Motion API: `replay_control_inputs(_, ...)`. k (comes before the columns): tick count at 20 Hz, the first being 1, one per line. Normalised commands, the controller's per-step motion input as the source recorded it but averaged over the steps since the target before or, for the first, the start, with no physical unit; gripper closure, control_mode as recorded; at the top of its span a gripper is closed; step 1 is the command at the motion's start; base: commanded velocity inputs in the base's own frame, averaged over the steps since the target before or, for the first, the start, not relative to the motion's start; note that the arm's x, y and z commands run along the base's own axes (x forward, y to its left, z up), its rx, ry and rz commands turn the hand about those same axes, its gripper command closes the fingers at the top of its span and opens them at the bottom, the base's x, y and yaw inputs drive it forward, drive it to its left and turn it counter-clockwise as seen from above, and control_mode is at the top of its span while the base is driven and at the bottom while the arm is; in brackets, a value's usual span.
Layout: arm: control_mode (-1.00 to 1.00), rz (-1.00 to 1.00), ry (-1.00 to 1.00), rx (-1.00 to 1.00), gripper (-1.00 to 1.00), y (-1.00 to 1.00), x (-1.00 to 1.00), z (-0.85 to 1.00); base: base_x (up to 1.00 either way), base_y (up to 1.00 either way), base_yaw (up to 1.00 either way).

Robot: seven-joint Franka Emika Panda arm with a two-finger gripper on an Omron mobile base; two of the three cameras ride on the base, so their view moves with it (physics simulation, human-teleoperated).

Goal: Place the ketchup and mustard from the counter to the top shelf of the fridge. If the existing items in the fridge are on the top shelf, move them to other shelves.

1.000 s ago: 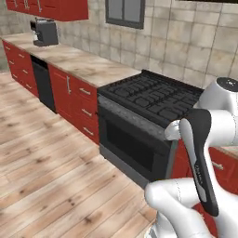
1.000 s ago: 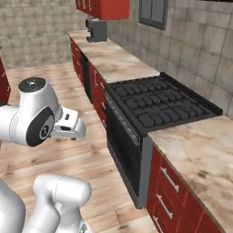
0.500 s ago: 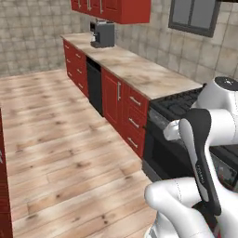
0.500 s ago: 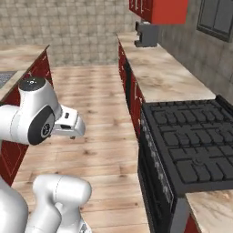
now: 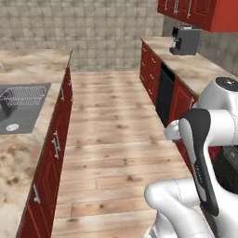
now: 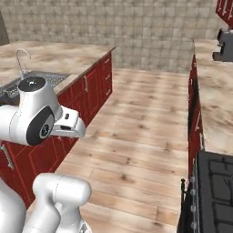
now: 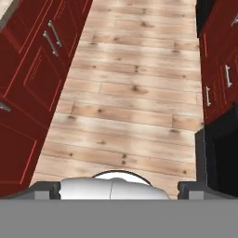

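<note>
my base turned; the sink bench (image 5: pixel 28 158) came into view, wood floor (image 7: pixel 135 88) below; my claw's state i couldn't tell.

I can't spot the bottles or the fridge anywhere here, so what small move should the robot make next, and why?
Probably keep turning the base to search: both base views face bare wood floor between red cabinets, a sink at left and a coffee machine at right.

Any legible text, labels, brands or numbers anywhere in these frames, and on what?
None can be read. The coffee machine, the stove, the red cabinet fronts and the sink show no lettering; any marks are too small or blurred to tell.
</note>
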Motion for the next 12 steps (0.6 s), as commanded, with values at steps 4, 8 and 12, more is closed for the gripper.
replay_control_inputs(4, 1.00, 0.00, 0.00, 0.00, -1.00, 0.00, 0.00, 0.00, 1.00, -0.05, 0.83)
replay_control_inputs(8, 1.00, 0.00, 0.00, 0.00, -1.00, 0.00, 0.00, 0.00, 1.00, -0.10, 0.82)
replay_control_inputs(12, 1.00, 0.00, 0.00, 0.00, -1.00, 0.00, 0.00, 0.00, 0.77, -0.10, 0.89)
